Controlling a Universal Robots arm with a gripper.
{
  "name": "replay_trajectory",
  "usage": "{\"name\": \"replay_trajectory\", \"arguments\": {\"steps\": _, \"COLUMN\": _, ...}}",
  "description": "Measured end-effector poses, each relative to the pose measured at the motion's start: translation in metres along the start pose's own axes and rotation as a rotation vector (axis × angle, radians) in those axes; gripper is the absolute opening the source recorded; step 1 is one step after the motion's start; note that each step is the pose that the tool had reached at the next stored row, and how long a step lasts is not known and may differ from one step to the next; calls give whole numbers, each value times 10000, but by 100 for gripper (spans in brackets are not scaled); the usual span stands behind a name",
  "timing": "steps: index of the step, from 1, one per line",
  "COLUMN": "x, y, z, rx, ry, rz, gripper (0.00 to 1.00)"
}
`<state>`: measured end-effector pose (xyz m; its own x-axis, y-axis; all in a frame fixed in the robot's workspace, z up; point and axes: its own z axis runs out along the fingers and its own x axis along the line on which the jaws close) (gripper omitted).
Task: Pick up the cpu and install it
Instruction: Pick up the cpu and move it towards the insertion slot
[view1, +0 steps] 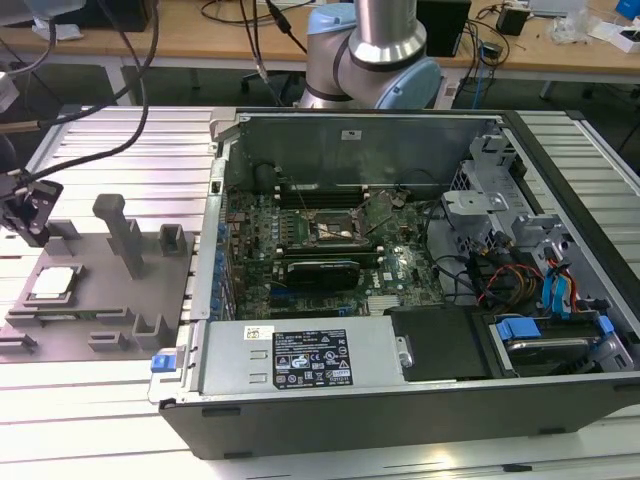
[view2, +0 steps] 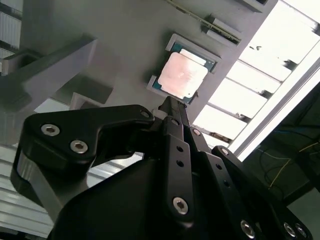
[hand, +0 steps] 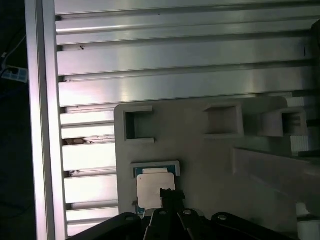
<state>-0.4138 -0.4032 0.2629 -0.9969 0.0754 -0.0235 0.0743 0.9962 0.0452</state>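
Claw (view2: 171, 103) hangs over cpu (view2: 182, 75), tips drawn together, nothing held. In exterior view, claw (view1: 28, 215) clear of cpu (view1: 52, 282). Cpu flat in its recess on grey tray (view1: 95, 275), silvery top up, at tray's end toward exterior view's left. Tray on slatted worktop (view1: 100, 400). Open computer case (view1: 420, 400) beside tray, its motherboard socket (view1: 338, 228) well apart from cpu.

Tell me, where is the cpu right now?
The cpu sits on the grey tray at the exterior view's left, beside the open computer case. In both wrist views the gripper tip is right by it.
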Motion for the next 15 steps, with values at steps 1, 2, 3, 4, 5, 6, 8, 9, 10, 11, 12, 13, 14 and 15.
{"name": "replay_trajectory", "arguments": {"steps": 1, "x": 22, "y": -5, "z": 46, "rx": 1, "ry": 2, "rz": 1, "gripper": 11}}
{"name": "replay_trajectory", "arguments": {"steps": 2, "x": 38, "y": -9, "z": 78, "rx": 0, "ry": 2, "rz": -1, "gripper": 11}}
{"name": "replay_trajectory", "arguments": {"steps": 3, "x": 48, "y": -10, "z": 97, "rx": 0, "ry": 1, "rz": 0, "gripper": 11}}
{"name": "replay_trajectory", "arguments": {"steps": 4, "x": 58, "y": -11, "z": 113, "rx": -1, "ry": 0, "rz": 0, "gripper": 11}}
{"name": "replay_trajectory", "arguments": {"steps": 5, "x": 80, "y": -15, "z": 151, "rx": -1, "ry": -2, "rz": -1, "gripper": 11}}
{"name": "replay_trajectory", "arguments": {"steps": 6, "x": 92, "y": -16, "z": 168, "rx": 0, "ry": 0, "rz": 0, "gripper": 11}}
{"name": "replay_trajectory", "arguments": {"steps": 8, "x": 113, "y": -19, "z": 198, "rx": -1, "ry": -1, "rz": 0, "gripper": 11}}
{"name": "replay_trajectory", "arguments": {"steps": 9, "x": 119, "y": -20, "z": 209, "rx": -1, "ry": -1, "rz": 0, "gripper": 11}}
{"name": "replay_trajectory", "arguments": {"steps": 10, "x": 127, "y": -21, "z": 222, "rx": -1, "ry": -1, "rz": -1, "gripper": 11}}
{"name": "replay_trajectory", "arguments": {"steps": 11, "x": 133, "y": -24, "z": 236, "rx": 0, "ry": 0, "rz": -2, "gripper": 11}}
{"name": "replay_trajectory", "arguments": {"steps": 12, "x": 141, "y": -30, "z": 266, "rx": 1, "ry": 2, "rz": -2, "gripper": 11}}
{"name": "replay_trajectory", "arguments": {"steps": 13, "x": 144, "y": -34, "z": 285, "rx": 0, "ry": 1, "rz": -1, "gripper": 11}}
{"name": "replay_trajectory", "arguments": {"steps": 14, "x": 146, "y": -40, "z": 305, "rx": 0, "ry": 1, "rz": -1, "gripper": 11}}
{"name": "replay_trajectory", "arguments": {"steps": 15, "x": 148, "y": -50, "z": 325, "rx": 0, "ry": 1, "rz": -1, "gripper": 11}}
